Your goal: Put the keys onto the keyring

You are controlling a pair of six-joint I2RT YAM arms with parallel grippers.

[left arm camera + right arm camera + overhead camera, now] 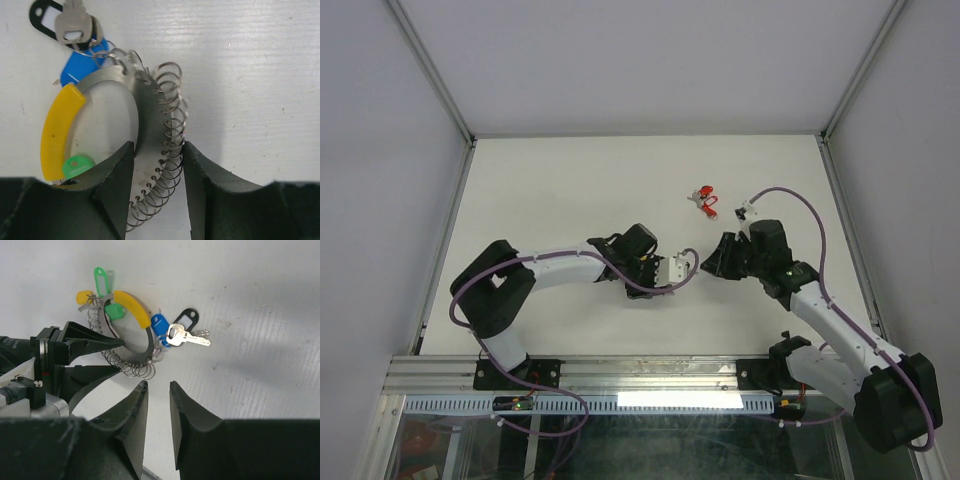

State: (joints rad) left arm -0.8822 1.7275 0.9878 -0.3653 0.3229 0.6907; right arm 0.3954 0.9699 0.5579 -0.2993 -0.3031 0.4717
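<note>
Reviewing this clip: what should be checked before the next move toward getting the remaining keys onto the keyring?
1. Left gripper holds keyring: jaws on either side of its metal band and coil, apparently pinching. Ok.
2. Right gripper free: open, nothing between its jaws. Ok.
3. Red-tagged key on the ring: it lies apart on the table. Not ok.
4. Blue-tagged key and black-tagged key on the ring: both hang at its coil. Ok.
5. Ring's opening reachable: cannot tell.
</note>
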